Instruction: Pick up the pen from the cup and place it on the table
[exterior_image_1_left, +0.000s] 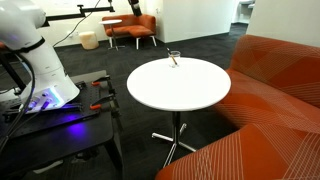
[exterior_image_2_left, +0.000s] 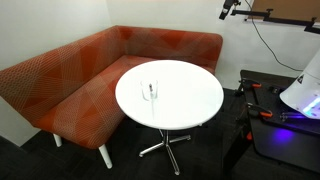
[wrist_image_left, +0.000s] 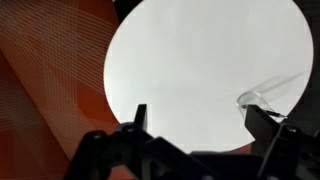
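The cup (exterior_image_1_left: 174, 58) is a small clear glass standing near the far edge of the round white table (exterior_image_1_left: 180, 95). The thin dark pen (exterior_image_1_left: 175, 61) leans inside it. Both exterior views show this, with the cup (exterior_image_2_left: 151, 88) and pen (exterior_image_2_left: 151, 91) left of the table's (exterior_image_2_left: 190, 105) middle. In the wrist view my gripper (wrist_image_left: 195, 112) is open and empty, high above the table (wrist_image_left: 190, 60). The cup (wrist_image_left: 268, 95) lies at the right, partly behind my right finger. I can faintly make out the pen there.
An orange corner sofa (exterior_image_1_left: 280, 95) (exterior_image_2_left: 60, 80) wraps around the table. A dark bench with purple light (exterior_image_1_left: 60, 112) (exterior_image_2_left: 290, 125) carries the robot base (exterior_image_1_left: 35, 60) and red-handled tools (exterior_image_1_left: 100, 105) (exterior_image_2_left: 262, 112). An orange armchair (exterior_image_1_left: 135, 28) stands far back.
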